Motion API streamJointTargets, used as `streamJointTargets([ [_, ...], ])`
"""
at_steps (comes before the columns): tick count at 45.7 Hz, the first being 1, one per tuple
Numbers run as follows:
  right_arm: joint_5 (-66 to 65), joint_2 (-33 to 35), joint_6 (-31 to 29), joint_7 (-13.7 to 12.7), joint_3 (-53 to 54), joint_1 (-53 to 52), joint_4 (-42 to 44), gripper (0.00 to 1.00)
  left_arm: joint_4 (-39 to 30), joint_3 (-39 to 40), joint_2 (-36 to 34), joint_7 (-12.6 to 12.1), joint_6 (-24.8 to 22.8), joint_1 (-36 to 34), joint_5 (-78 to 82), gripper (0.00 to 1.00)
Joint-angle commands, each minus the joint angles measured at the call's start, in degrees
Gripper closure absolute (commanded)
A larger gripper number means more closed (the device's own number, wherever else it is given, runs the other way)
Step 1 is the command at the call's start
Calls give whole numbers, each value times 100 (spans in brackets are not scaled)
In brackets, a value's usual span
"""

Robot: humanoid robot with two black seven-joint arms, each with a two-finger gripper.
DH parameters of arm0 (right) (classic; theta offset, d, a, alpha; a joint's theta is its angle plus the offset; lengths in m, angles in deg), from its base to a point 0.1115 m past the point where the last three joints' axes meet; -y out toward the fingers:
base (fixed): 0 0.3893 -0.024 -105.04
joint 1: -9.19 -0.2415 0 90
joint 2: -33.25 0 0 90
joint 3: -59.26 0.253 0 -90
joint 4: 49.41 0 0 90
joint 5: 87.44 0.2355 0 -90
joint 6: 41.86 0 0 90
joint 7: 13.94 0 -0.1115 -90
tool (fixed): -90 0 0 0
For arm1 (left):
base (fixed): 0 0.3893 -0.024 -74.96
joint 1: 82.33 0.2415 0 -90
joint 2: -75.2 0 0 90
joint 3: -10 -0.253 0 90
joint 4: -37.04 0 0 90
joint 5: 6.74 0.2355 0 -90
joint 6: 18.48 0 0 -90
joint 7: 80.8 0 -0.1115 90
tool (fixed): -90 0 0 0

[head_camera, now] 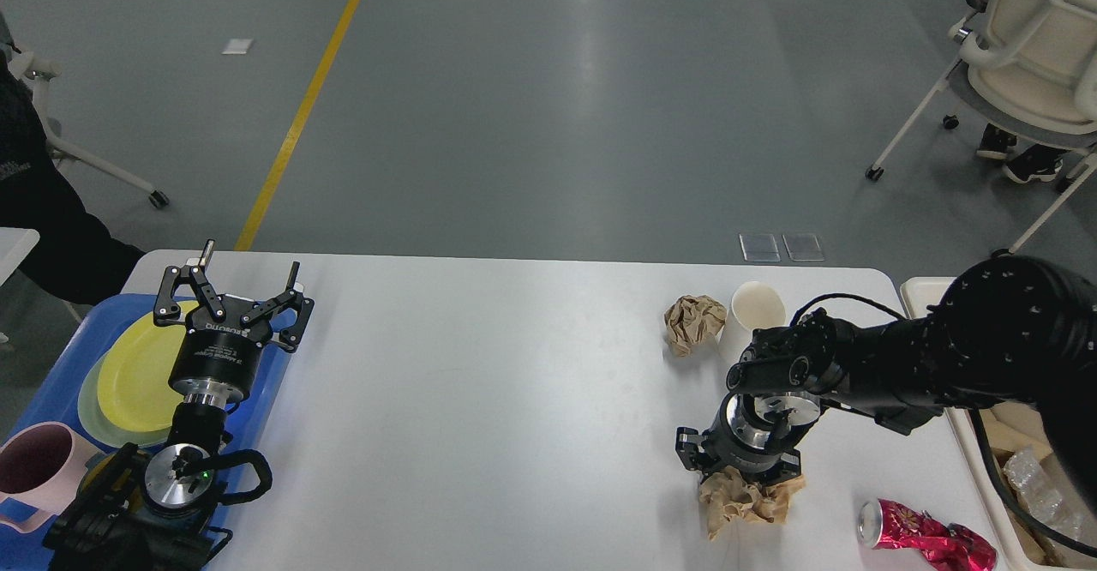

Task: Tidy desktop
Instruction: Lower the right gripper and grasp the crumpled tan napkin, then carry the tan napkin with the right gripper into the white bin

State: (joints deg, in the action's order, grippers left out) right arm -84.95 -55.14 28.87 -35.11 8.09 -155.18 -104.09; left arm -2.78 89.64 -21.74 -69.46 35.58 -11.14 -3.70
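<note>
The right gripper (744, 475) points down onto a paper wad (747, 502) on the desktop (480, 399); it probably grips it, though I cannot tell. Soft, light paper: pinch its bulk. Beyond stand a cup (752, 314) and second wad (692, 322); the left gripper (248, 273) hangs spread, empty.

Table (514, 382): white, rounded corners.
Left gripper (248, 275): held over the blue tray (51, 374), fingers (206, 255) spread wide apart.
Tray: yellow plate (137, 374) and pink mug (38, 468) are carried.
Right gripper (744, 478): pointed down onto crumpled brown paper (746, 502); finger state cannot be told.
Far right: second paper ball (692, 322) beside white cup (754, 309).
Near edge: crushed red can (926, 538).
</note>
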Motion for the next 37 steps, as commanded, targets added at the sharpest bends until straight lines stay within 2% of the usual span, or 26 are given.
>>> streamJointTargets([
  [1, 277, 49, -42, 17, 2, -96, -42, 100, 1, 0, 0, 0, 0, 0, 3, 4],
  [6, 409, 216, -278, -27, -59, -482, -253, 100, -8, 0, 0, 0, 0, 0, 3, 4],
  [15, 937, 770, -1298, -54, -393, -2124, -1237, 100, -8, 0, 0, 0, 0, 0, 3, 4],
  [22, 1007, 849, -1439, -19, -1280, -3575, -2045, 100, -8, 0, 0, 0, 0, 0, 3, 4],
  [28, 1007, 1253, -1615, 78, -1737, -4761, -2889, 100, -8, 0, 0, 0, 0, 0, 3, 4],
  [30, 1007, 1315, -1624, 209, -1966, -5157, -3170, 100, -8, 0, 0, 0, 0, 0, 3, 4],
  [32, 972, 1324, -1633, 490, -2246, -5491, -3390, 100, 1, 0, 0, 0, 0, 0, 3, 4],
  [37, 919, 1315, -1711, 1526, -2976, -6089, -3742, 100, 1, 0, 0, 0, 0, 0, 3, 4],
])
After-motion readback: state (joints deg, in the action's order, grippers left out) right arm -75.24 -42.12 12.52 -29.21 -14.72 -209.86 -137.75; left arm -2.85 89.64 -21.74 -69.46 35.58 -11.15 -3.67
